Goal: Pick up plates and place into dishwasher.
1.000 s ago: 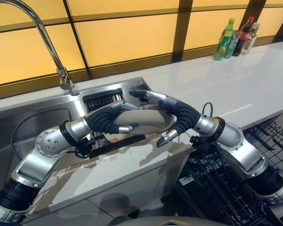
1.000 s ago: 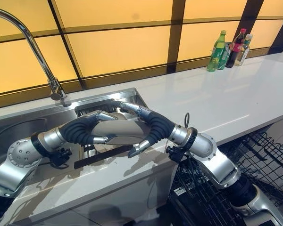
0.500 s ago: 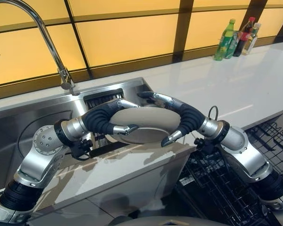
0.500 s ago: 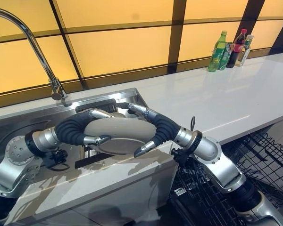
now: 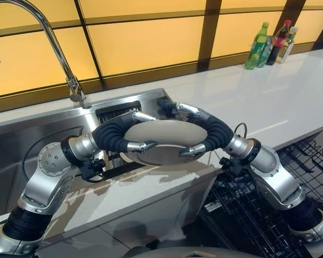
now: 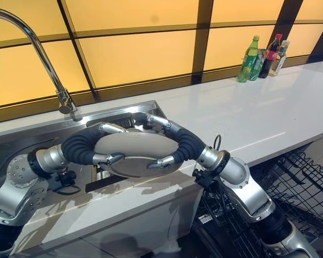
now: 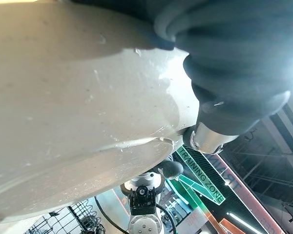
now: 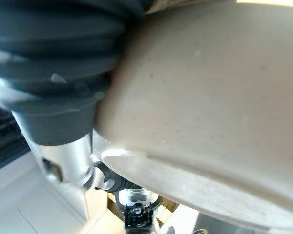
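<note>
I've got the plate [image 5: 160,138] up off the counter [image 5: 269,102], held in my left hand above the sink [image 5: 54,140] edge, underside facing me, slightly tilted. Left hand [image 5: 116,134] wraps its rim at 9 o'clock, fingers over the far edge, thumb curled onto the near face. Right hand [image 5: 212,134] is still closing at 3 o'clock. Dishwasher rack [image 5: 290,172] sits open at 4 o'clock, below counter. Tap [image 5: 48,43] at 10. Bottles [image 5: 269,43] far off at 1 o'clock, labels too small to read.
</note>
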### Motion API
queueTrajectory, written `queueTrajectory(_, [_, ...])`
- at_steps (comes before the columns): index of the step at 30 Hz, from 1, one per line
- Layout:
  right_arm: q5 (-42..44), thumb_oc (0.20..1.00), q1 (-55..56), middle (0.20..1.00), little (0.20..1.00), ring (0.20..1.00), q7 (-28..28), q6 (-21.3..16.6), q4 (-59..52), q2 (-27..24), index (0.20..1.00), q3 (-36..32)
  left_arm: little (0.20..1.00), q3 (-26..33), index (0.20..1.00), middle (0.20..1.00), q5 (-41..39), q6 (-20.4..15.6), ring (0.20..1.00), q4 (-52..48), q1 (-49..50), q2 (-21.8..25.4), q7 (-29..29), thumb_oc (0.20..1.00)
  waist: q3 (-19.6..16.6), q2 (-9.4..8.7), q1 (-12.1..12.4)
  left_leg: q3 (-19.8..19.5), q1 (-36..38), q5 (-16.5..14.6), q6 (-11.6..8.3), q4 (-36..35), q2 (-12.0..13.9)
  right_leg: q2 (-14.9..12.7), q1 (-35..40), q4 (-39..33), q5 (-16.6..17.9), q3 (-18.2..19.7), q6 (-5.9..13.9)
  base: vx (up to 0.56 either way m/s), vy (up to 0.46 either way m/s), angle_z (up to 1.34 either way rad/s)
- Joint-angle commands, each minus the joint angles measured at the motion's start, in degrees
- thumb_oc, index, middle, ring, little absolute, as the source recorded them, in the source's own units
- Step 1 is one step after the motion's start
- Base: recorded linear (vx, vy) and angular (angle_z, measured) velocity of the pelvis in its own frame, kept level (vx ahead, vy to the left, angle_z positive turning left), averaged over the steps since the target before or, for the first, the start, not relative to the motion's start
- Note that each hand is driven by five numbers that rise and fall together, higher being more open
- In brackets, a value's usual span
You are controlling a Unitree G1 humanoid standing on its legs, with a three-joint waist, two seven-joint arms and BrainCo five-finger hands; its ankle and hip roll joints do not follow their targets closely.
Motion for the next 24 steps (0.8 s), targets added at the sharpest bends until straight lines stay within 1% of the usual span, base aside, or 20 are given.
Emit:
queueTrajectory(1, [1.99,0.2,1.27,0.2,0.2,0.2,0.29,0.68,-3.45,1.76,0.2,-1.14,0.2,2.23,0.2,0.2,-3.11,-3.52,0.2,-0.73,-2.58,-1.86,1.47,0.2,-2.7,-0.24,-0.37,0.15,3.92,-6.83,3.43,1.34,-1.93,0.62,-6.95,2.49,6.36,0.5,0.5,0.0,0.0,0.0])
queueTrajectory(5, [2.3,0.2,2.69,0.2,0.2,0.2,0.21,2.32,-3.8,0.85,0.2,-1.79,0.2,2.95,0.2,0.2,-2.85,-3.99,0.2,-1.24,-2.08,-1.41,2.44,0.2,-2.92,-0.27,-0.63,0.5,3.71,-6.53,3.24,1.23,-1.68,0.96,-6.99,2.48,6.26,0.51,0.31,0.0,0.0,0.0])
queueTrajectory(11, [1.57,0.2,3.61,0.2,0.2,0.2,-0.17,2.59,-3.97,1.15,0.2,-2.39,0.2,3.85,0.2,0.2,-1.89,-5.4,0.2,-0.92,-1.44,-1.61,3.05,0.2,-2.95,-0.26,-0.76,0.77,3.55,-6.33,2.96,1.3,-1.27,1.48,-6.99,2.76,5.88,0.36,-0.18,-0.02,-0.013,0.0])
queueTrajectory(15, [1.54,0.2,3.77,0.2,0.2,0.2,-1.5,3.37,-4.12,1.09,0.2,-2.71,0.2,4.44,0.2,0.2,-1.43,-6.13,0.2,-1.18,-1.3,-1.74,4.27,0.2,-3.06,-0.29,-0.77,0.8,3.53,-6.15,2.73,1.23,-0.99,1.76,-6.79,2.68,5.73,0.07,-0.4,-0.02,-0.015,0.0])
queueTrajectory(17, [2.27,0.2,3.57,0.2,0.2,0.2,-0.76,3.36,-3.7,1.02,0.2,-2.99,0.2,4.86,0.2,0.2,-1.49,-6.41,0.2,-1.29,-1.36,-1.73,4.89,0.2,-3.17,-0.28,-0.72,0.87,3.41,-5.97,2.54,1.11,-0.74,1.96,-6.66,2.51,5.64,-0.1,-0.56,-0.04,-0.029,0.0])
queueTrajectory(21, [2.02,0.2,3.42,0.2,0.2,0.2,0.3,4.71,-4.03,0.69,0.2,-3.26,0.2,5.08,0.2,0.2,-0.72,-6.89,0.2,-1.07,-1.59,-2.18,6.36,0.2,-3.3,-0.22,-0.84,0.98,3.34,-5.71,2.22,0.94,-0.31,2.3,-6.66,2.64,5.38,-0.37,-0.84,-0.02,-0.013,0.0])
queueTrajectory(24, [1.63,0.2,3.1,0.2,0.2,0.2,-0.03,5.12,-3.63,0.22,0.2,-2.94,0.2,5.17,0.2,0.2,1.66,-7.12,0.2,-0.51,-1.87,-2.69,9.69,0.2,-3.31,-0.25,-0.8,0.9,3.28,-5.37,1.87,0.78,0.04,2.58,-6.53,2.83,5.16,-0.77,-1.08,-0.03,-0.014,0.02])
